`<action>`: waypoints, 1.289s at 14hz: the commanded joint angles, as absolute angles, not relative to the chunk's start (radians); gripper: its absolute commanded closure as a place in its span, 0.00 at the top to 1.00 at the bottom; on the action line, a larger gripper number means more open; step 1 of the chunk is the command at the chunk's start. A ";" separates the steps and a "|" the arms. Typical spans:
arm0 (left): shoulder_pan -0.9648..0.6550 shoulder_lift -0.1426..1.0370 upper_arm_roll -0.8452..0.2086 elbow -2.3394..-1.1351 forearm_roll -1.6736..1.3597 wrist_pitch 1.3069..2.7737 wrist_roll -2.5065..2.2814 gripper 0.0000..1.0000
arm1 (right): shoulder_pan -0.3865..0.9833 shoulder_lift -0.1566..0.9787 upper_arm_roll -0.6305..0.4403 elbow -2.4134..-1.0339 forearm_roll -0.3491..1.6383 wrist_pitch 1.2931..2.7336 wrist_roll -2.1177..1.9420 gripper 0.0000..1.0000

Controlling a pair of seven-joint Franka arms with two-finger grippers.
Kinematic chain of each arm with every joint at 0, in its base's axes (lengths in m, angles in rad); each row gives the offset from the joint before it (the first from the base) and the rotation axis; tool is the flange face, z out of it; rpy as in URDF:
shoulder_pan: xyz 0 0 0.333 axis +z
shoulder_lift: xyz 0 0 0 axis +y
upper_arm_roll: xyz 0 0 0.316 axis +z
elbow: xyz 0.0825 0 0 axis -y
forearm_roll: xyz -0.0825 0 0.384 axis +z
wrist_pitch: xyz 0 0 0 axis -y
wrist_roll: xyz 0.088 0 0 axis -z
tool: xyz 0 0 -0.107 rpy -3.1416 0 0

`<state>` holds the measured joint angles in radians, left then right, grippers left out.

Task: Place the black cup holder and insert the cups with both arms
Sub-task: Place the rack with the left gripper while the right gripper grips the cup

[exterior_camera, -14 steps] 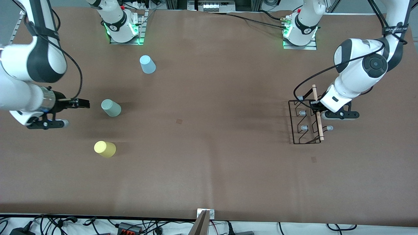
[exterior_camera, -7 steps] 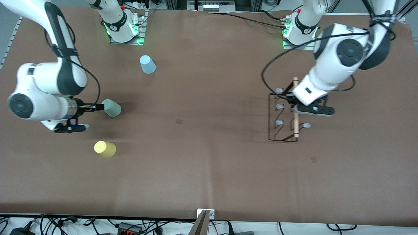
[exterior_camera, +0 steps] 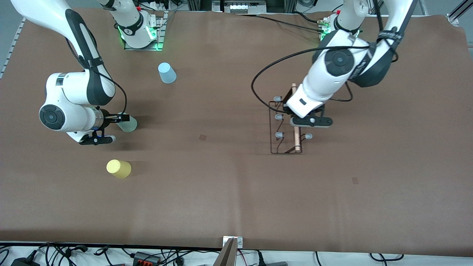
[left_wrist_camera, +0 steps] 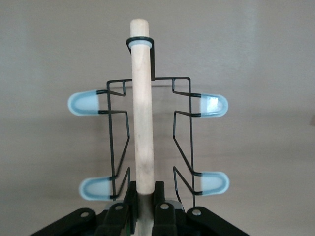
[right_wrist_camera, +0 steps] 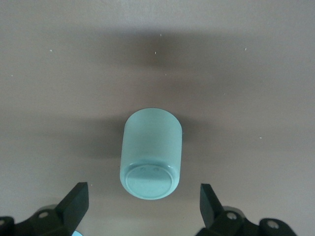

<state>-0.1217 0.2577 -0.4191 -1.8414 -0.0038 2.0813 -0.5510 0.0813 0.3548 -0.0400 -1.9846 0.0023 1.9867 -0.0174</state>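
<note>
Black wire cup holder point(exterior_camera: 284, 127), smooth round wooden rod running base-to-camera, is pinched by left gripper point(left_wrist_camera: 143, 214) near table centre; right gripper point(right_wrist_camera: 142, 201), fingers spread, is set beside matte pale-green cup point(exterior_camera: 127, 123).

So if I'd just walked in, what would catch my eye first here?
Probably the left hand shut on the wooden handle of the black cup holder, carrying it above mid-table. Next, the right hand, open near the pale green cup, with the yellow cup nearer the front camera and the blue cup farther.
</note>
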 commanded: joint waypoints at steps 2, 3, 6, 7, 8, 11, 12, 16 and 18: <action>-0.147 0.333 -0.449 -1.726 -0.011 2.060 -0.614 0.01 | 0.080 0.322 -0.038 -2.072 0.003 2.066 0.031 1.00; -0.150 0.350 -0.457 -1.717 -0.008 2.063 -0.621 0.01 | 0.078 0.322 -0.038 -2.086 0.003 2.086 0.035 1.00; -0.184 0.393 -0.463 -1.713 -0.008 2.092 -0.698 0.01 | 0.075 0.322 -0.038 -2.095 0.003 2.092 0.047 1.00; -0.193 0.411 -0.465 -1.697 -0.005 2.106 -0.716 0.01 | 0.077 0.322 -0.038 -2.095 0.003 2.095 0.054 1.00; -0.205 0.438 -0.469 -1.662 -0.003 2.106 -0.735 0.01 | 0.077 0.324 -0.040 -2.100 0.003 2.109 0.054 1.00; -0.218 0.486 -0.494 -1.626 0.049 2.106 -0.799 0.00 | 0.077 0.330 -0.040 -2.121 0.003 2.177 0.054 1.00; -0.219 0.498 -0.500 -1.628 0.082 2.109 -0.833 0.00 | 0.075 0.333 -0.040 -2.121 0.003 2.184 0.054 1.00; -0.224 0.535 -0.505 -1.626 0.115 2.117 -0.877 0.01 | 0.074 0.336 -0.040 -2.131 0.003 2.171 0.060 1.00; -0.222 0.538 -0.505 -1.626 0.123 2.160 -0.877 0.10 | 0.077 0.339 -0.040 -2.132 0.003 2.164 0.060 1.00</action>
<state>-0.2260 0.5184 -0.5013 -1.6528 0.0887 2.1399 -0.8570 0.0793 0.3550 -0.0431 -2.1062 0.0024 2.1578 0.0454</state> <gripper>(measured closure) 0.841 0.000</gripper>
